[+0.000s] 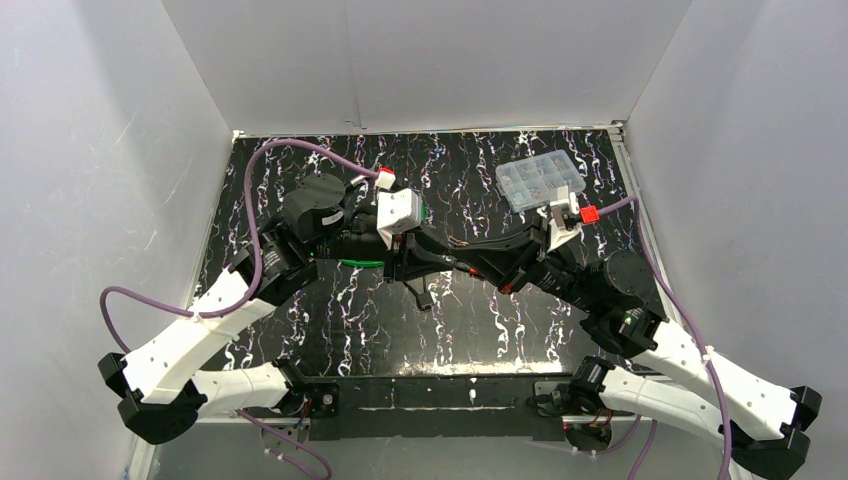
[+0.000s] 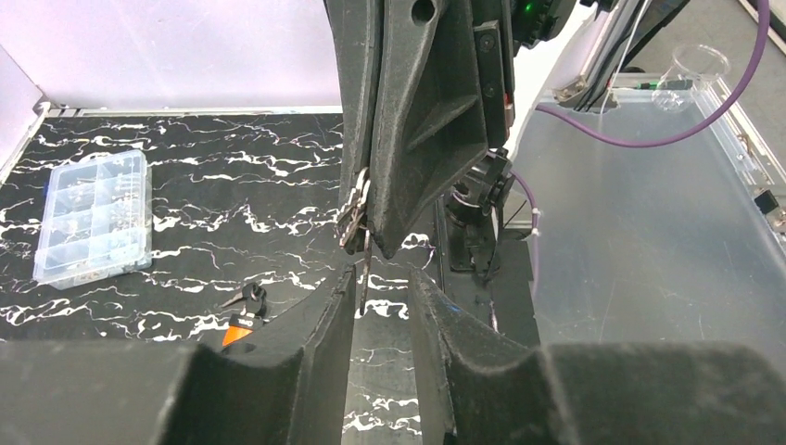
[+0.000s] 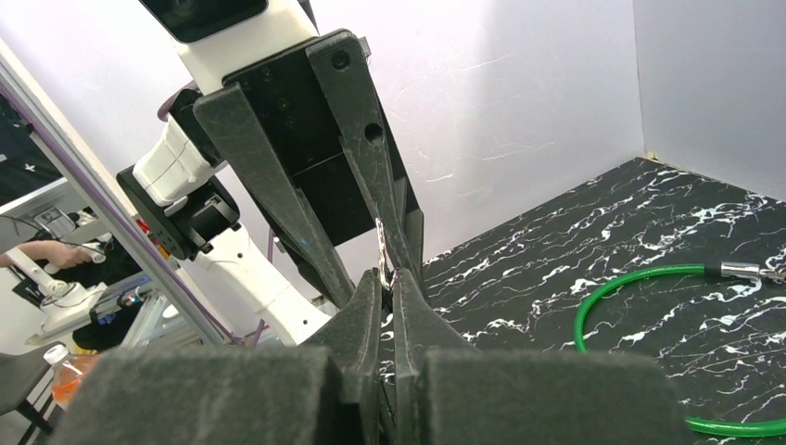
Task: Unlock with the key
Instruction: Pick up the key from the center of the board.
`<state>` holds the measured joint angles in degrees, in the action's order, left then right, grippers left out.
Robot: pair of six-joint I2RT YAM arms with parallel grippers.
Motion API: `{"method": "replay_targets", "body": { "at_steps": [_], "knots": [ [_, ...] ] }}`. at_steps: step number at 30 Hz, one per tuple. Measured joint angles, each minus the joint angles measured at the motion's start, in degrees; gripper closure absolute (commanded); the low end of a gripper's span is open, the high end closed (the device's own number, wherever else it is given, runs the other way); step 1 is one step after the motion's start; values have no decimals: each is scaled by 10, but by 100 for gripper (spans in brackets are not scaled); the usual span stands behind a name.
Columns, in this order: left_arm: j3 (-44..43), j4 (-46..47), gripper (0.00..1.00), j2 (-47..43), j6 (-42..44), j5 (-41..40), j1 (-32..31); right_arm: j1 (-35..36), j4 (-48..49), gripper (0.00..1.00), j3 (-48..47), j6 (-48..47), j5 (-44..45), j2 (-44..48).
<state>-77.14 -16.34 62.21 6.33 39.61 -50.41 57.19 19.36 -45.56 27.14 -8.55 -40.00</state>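
Observation:
My right gripper (image 3: 387,278) is shut on a thin metal key (image 3: 381,248) that sticks up from its fingertips. In the left wrist view the same key (image 2: 364,269) hangs from the right fingers (image 2: 408,139), with its blade between the tips of my left gripper (image 2: 383,280). The left jaws stand a little apart, with a gap showing beside the blade. The lock's green cable (image 3: 640,306) loops on the table to the left and ends in a metal fitting (image 3: 741,271). The cable (image 1: 360,263) lies just left of where the arms meet. I cannot make out the lock's body.
A clear compartment box (image 1: 540,180) sits at the back right of the black marbled table (image 1: 330,320). A black key with an orange tag (image 2: 243,313) lies on the table by the left finger. White walls close in the table on three sides.

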Motion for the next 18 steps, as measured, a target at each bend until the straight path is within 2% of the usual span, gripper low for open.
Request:
{"method": "replay_targets", "body": {
  "at_steps": [2, 7, 12, 13, 16, 18],
  "knots": [
    [0, -3, 82, 0, 4, -2, 0, 0, 3, 99, 0, 0, -3, -2],
    [-5, -3, 100, 0, 14, -23, 0, 2, 6, 99, 0, 0, -8, -3],
    [-12, -12, 100, 1, 33, -25, -1, 2, 9, 99, -1, -1, -5, -2],
    [-15, -16, 100, 1, 40, -24, -1, 2, 9, 94, -1, -1, -5, -2],
    [-21, -34, 100, 1, 86, -15, -2, 4, 3, 65, -2, 0, -6, -1],
    [-29, -59, 100, 2, 143, -14, -4, 6, -8, 52, -2, 4, -7, 3]
  ]
}}
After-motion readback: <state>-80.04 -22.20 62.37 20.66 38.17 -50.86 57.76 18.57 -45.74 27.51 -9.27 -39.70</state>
